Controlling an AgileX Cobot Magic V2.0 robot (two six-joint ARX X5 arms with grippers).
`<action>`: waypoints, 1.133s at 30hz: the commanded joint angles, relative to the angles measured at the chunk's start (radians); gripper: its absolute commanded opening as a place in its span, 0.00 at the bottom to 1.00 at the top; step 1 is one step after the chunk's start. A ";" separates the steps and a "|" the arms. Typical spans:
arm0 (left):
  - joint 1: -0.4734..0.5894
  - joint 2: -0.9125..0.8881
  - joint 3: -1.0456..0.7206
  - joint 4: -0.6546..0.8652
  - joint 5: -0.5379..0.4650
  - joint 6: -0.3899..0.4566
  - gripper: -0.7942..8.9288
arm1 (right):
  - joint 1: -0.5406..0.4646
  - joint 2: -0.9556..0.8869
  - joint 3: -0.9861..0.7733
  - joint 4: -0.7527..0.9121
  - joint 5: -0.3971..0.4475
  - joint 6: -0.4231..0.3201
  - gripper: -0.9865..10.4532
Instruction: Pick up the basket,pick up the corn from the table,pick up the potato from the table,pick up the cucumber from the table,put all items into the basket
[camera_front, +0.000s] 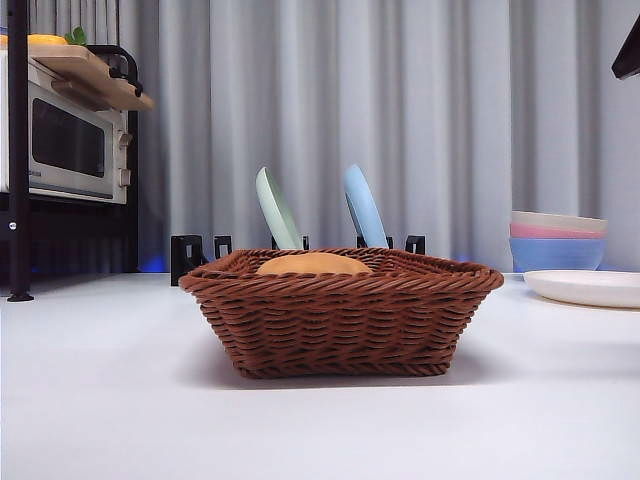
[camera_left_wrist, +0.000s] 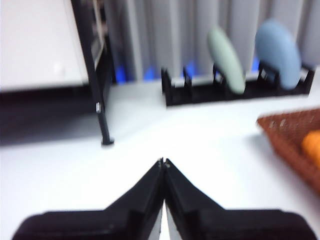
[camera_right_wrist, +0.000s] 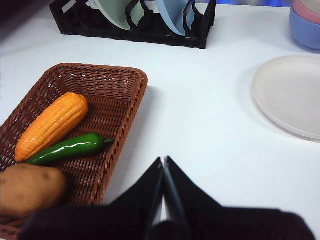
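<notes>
1. Right wrist view: the corn (camera_right_wrist: 51, 125), cucumber (camera_right_wrist: 67, 148) and potato (camera_right_wrist: 29, 189) all lie inside the basket (camera_right_wrist: 131, 105).
2. Right gripper (camera_right_wrist: 164, 162) hovers beside the basket, jaws closed, empty; left gripper (camera_left_wrist: 163, 163) likewise.
3. The basket looks light and stiff; its braided rim should give the best hold.

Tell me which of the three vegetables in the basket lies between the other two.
The slim dark green glossy cucumber. It lies in the reddish-brown wicker basket with the ridged orange corn cob on one side and the smooth tan potato on the other.
</notes>
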 joint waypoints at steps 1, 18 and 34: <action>0.044 -0.027 -0.083 0.036 0.047 -0.003 0.08 | 0.000 -0.002 -0.006 0.006 0.004 -0.004 0.07; 0.137 -0.141 -0.261 0.043 0.049 -0.051 0.08 | 0.000 -0.002 -0.006 0.006 0.004 -0.004 0.07; 0.139 -0.140 -0.261 0.046 0.044 -0.052 0.08 | 0.000 -0.002 -0.006 0.006 0.004 -0.004 0.07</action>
